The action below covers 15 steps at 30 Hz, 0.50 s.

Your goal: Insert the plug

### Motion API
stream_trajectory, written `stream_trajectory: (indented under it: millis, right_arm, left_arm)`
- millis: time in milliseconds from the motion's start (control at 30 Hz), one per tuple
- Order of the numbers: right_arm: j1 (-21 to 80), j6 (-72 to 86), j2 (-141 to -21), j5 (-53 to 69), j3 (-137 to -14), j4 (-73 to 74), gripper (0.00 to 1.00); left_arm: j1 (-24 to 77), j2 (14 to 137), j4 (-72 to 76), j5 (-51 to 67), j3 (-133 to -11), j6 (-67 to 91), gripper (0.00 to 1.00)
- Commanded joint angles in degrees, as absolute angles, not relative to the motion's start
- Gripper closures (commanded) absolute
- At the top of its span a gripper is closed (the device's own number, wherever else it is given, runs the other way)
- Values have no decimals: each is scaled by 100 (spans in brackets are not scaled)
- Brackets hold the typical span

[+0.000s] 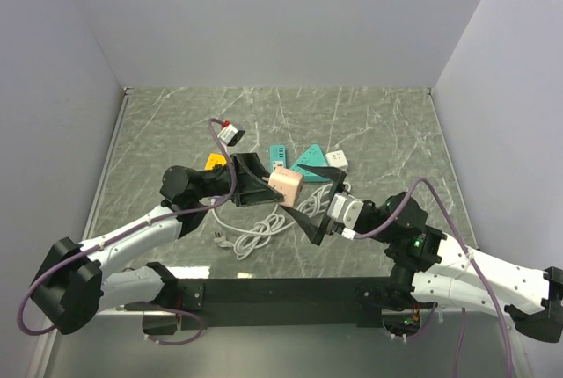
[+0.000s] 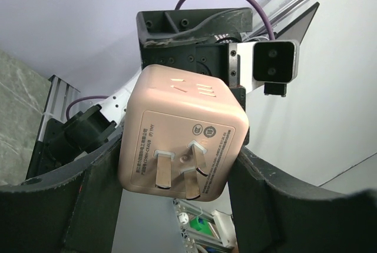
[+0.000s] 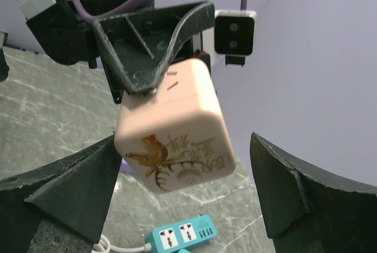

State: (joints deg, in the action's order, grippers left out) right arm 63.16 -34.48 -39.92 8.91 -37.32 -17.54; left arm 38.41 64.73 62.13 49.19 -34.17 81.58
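Note:
The plug is a pink cube adapter (image 1: 287,185) with three metal prongs (image 2: 177,173) on one face and a gold bird drawing (image 3: 177,150) on the opposite face. My left gripper (image 1: 264,183) is shut on it and holds it in the air above the table, with prongs facing its wrist camera. My right gripper (image 1: 310,213) is open, and its fingers (image 3: 65,188) stand either side of the cube's drawn face with a clear gap on the right. A teal power strip (image 3: 179,236) lies on the table below, also in the top view (image 1: 279,154).
A coiled white cable (image 1: 255,233) with a plug lies under the grippers. A teal triangular socket block (image 1: 310,160), a white cube (image 1: 337,159), a yellow item (image 1: 214,163) and a small white plug (image 1: 230,133) lie on the marble table (image 1: 378,123).

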Motion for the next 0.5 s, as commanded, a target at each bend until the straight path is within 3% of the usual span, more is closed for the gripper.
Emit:
stream_trajectory:
  millis: [0,133,233,333,367,400,433,467]
  right_arm:
    - [6425,-3621,-4043,730,-4078,-1995,7]
    - [6495,-3648,-4157,686,-4192,-1925,15]
    - [6530,-3630,-4227,686,-4262,-1793,40]
    - [6539,-3595,-4263,703,-4315,-1714,53]
    - [6539,-3586,-4263,703,-4333,-1670,64]
    - [6548,-3586,-4254,694,-4342,-1661,68]
    - [6539,-3577,-4254,668,-4368,-1652,79]
    - [6522,-3560,-4254,633,-4394,-1600,85]
  left_arm:
    - [3876,6451,6715,4860,-3384,8244,100]
    - [3885,6434,6917,4869,-3340,8332,100]
    - [3894,6407,6960,4887,-3322,8323,100]
    - [3885,6390,7049,4922,-3305,8323,100]
    - [3893,6398,6944,4904,-3322,8262,97]
    - [3894,6398,6856,4896,-3340,8192,91]
    - [3885,6407,6725,4852,-3375,8113,76]
    - [3885,6416,6611,4765,-3392,7912,68]
